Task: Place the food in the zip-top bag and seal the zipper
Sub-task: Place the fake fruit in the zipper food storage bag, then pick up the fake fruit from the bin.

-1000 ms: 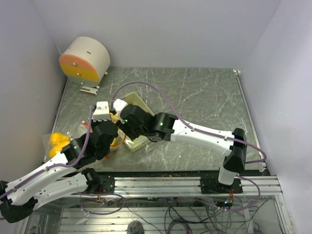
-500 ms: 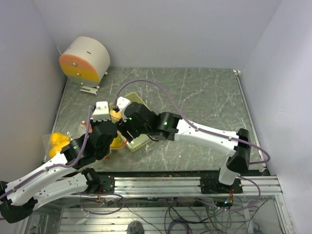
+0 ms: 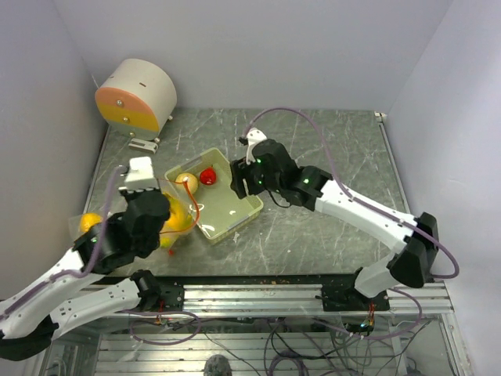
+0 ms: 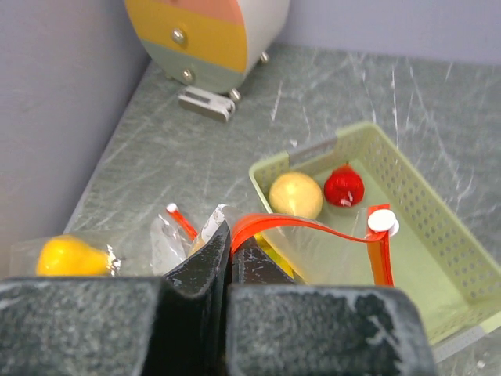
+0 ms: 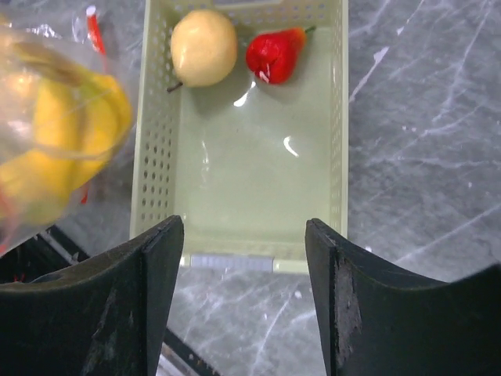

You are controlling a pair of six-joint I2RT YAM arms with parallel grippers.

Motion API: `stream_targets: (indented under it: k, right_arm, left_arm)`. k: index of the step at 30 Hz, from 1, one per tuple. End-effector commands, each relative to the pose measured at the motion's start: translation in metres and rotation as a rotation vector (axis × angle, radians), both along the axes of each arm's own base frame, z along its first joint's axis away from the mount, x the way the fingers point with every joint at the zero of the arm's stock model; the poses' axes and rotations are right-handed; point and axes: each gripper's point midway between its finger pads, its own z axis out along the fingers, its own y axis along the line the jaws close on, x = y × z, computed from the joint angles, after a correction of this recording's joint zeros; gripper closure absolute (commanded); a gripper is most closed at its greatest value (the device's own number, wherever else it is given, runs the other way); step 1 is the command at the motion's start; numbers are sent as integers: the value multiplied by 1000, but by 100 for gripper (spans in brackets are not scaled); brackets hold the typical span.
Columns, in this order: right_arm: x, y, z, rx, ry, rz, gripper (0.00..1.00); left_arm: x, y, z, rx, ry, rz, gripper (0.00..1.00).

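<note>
The zip-top bag (image 3: 174,219) lies left of the pale green tray (image 3: 249,205), with yellow fruits (image 3: 178,217) inside it. Its red-orange zipper (image 4: 291,223) arches over the tray edge, a white slider (image 4: 381,221) at its far end. My left gripper (image 4: 228,244) is shut on the near end of that strip. Inside the tray rest a pale yellow fruit (image 5: 203,47) and the small red piece (image 5: 274,55). My right gripper (image 5: 244,227) hangs open and empty above the tray's near end; the bag (image 5: 55,149) is blurred to its left.
A round cabinet (image 3: 137,96) with orange and yellow drawers stands at the back left. Another yellow fruit (image 3: 90,223) shows through clear plastic by the left wall. White walls close in the grey table (image 3: 337,157) on three sides.
My right gripper drew back from the bag's mouth, opened, and now sits over the tray. My left arm barely moved, with the zipper in its grip.
</note>
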Motion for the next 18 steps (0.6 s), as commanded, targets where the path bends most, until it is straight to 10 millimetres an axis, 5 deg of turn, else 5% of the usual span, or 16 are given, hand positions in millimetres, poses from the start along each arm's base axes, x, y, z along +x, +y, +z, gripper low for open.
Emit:
stream_targets:
  k: [1,10,18]
  right_arm:
    - [28,39,-8,54,-7,39,35]
    - [116,94,-90,45,81,34,31]
    - [158,120,-143,20,78,13,28]
  left_arm:
    - [-18,42,49,-53,-100,99,93]
    - [-19,36,52,-83,-124,24,93]
    - [-17,31,46,-70,-111,2,93]
